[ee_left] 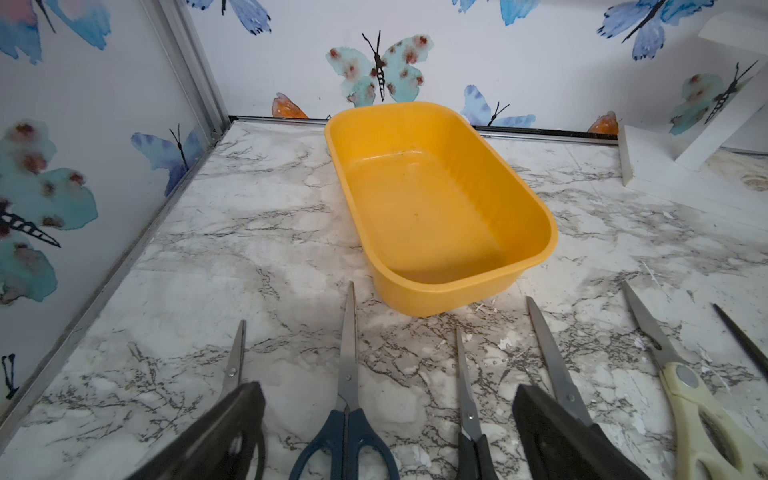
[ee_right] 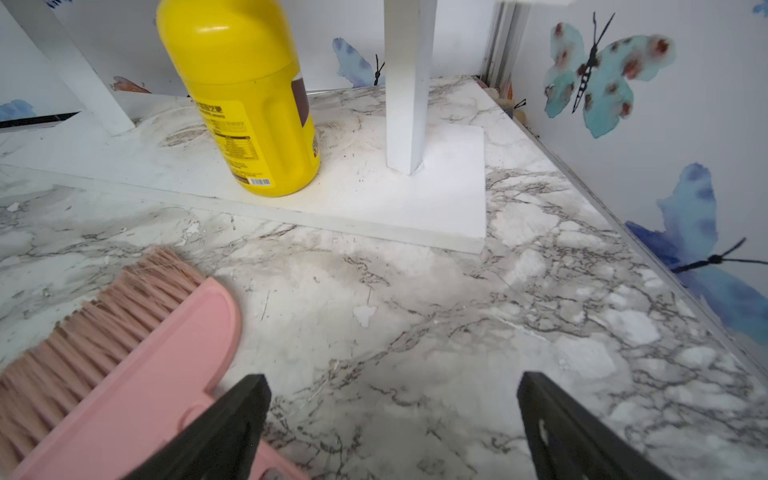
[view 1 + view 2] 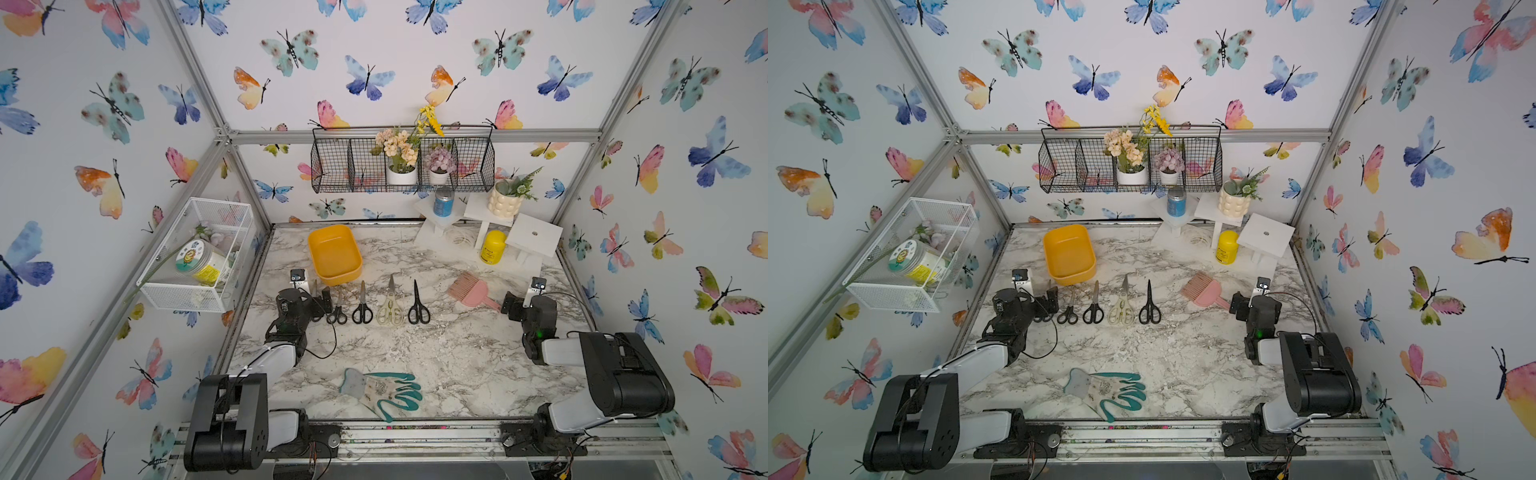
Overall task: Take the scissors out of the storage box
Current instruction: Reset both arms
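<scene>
The left gripper (image 1: 388, 388) is spread wide and empty above the left end of the row of scissors (image 3: 390, 305). They lie on the bench (image 3: 457, 353), just before the storage box (image 3: 347, 277) near its back left corner. The right gripper (image 2: 392, 378), also spread and empty, sits near the right edge beside the pink brush (image 2: 137, 374).
</scene>
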{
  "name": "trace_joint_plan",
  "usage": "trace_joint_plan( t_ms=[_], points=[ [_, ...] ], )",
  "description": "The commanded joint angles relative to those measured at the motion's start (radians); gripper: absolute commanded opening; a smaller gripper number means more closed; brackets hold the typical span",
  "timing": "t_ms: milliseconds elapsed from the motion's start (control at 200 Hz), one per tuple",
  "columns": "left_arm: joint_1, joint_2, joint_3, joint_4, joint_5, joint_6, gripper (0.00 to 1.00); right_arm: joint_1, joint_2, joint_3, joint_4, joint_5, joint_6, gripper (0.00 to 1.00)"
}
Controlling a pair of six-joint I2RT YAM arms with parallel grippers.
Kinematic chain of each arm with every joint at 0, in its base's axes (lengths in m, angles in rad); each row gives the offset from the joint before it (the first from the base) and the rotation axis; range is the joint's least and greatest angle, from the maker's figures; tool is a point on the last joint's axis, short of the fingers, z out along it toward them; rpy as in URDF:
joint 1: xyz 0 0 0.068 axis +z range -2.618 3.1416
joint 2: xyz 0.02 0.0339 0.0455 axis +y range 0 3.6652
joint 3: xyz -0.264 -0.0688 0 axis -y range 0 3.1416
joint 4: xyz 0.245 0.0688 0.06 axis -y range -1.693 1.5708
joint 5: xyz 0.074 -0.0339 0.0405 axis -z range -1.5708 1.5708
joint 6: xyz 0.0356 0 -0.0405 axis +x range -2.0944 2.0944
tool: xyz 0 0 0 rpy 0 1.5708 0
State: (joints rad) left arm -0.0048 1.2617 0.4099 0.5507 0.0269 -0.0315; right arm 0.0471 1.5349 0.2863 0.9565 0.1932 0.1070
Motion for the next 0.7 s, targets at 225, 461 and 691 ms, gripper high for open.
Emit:
trace_joint_plan(
  t_ms=[225,461,691],
  points=[
    [0.032,0.046,-0.124,0.315,0.034,0.01,0.99,0.0,0.048,-0.058,0.3,-0.073,-0.052,1.0],
    [0.035,0.148,-0.228,0.584,0.063,0.02,0.99,0.0,0.037,-0.045,0.255,-0.071,-0.052,0.99],
    [0.015,0.144,-0.204,0.525,0.022,0.03,0.99,0.001,0.033,-0.044,0.246,-0.07,-0.052,0.99]
  ],
)
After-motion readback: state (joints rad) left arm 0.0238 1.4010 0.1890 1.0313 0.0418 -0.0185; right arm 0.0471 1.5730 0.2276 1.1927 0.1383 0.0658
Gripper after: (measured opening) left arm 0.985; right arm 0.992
